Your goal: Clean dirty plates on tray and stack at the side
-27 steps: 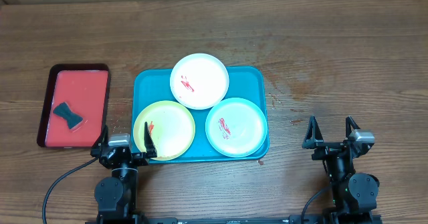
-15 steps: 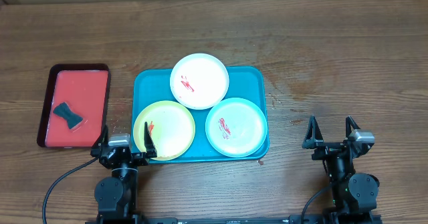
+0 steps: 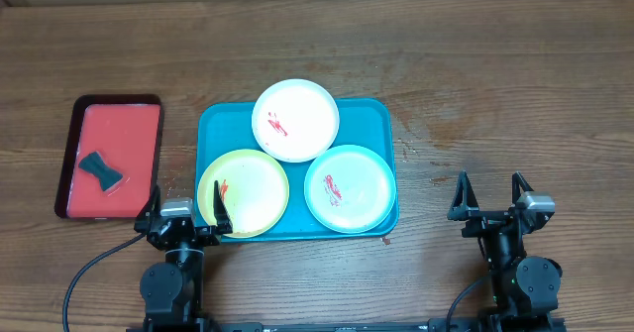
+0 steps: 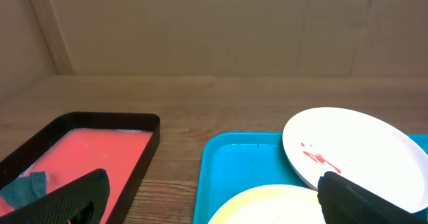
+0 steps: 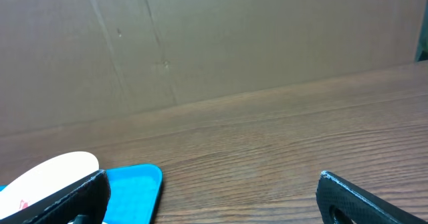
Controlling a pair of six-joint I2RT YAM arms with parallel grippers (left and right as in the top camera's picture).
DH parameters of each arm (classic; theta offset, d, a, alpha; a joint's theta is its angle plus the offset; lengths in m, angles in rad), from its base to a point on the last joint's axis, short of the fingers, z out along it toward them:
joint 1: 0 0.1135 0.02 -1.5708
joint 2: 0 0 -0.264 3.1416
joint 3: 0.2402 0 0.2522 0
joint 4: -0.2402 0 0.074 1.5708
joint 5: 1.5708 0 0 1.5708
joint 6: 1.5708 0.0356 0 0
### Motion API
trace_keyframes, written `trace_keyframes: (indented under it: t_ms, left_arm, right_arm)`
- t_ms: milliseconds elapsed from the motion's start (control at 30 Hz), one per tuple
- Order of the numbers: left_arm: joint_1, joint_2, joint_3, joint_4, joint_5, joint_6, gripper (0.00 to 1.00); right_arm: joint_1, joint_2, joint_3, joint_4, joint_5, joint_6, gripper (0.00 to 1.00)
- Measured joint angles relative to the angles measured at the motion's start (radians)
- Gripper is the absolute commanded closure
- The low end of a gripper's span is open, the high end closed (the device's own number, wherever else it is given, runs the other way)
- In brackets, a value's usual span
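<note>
The teal-blue tray (image 3: 223,124) holds three plates. The white plate (image 3: 295,120) lies at its far edge with a red smear. The yellow-green plate (image 3: 244,193) is at front left with a small red smear. The mint-teal plate (image 3: 349,188) is at front right, also smeared. My left gripper (image 3: 185,209) is open and empty at the tray's front left corner. My right gripper (image 3: 488,195) is open and empty over bare table, right of the tray. The left wrist view shows the tray (image 4: 241,164), the white plate (image 4: 354,150) and the yellow-green plate (image 4: 267,207).
A red dark-rimmed tray (image 3: 111,134) stands left of the teal tray with a dark bow-tie sponge (image 3: 100,169) in it. It also shows in the left wrist view (image 4: 87,157). A brown board wall rises behind the table.
</note>
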Motion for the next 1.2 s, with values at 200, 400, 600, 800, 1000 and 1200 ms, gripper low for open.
trace_keyframes:
  t_ms: [200,400,600,800,1000,1200]
  left_arm:
    - [0.000,0.000,0.000,0.000,0.000,0.000,0.00]
    - [0.000,0.000,0.000,0.000,0.000,0.000,0.00]
    - [0.000,0.000,0.000,0.000,0.000,0.000,0.00]
    - [0.000,0.000,0.000,0.006,0.002,-0.001,0.00]
    - [0.000,0.000,-0.001,0.187,0.176,-0.095,0.00]
    - [0.001,-0.002,0.021,0.621,0.231,-0.132,0.00]
  right_arm:
    - [0.000,0.000,0.000,0.000,0.000,0.000,0.00]
    - [0.000,0.000,0.000,0.000,0.000,0.000,0.00]
    - [0.000,0.000,0.000,0.000,0.000,0.000,0.00]
    - [0.000,0.000,0.000,0.000,0.000,0.000,0.00]
    - [0.000,0.000,0.000,0.000,0.000,0.000,0.00]
    - [0.000,0.000,0.000,0.000,0.000,0.001,0.00]
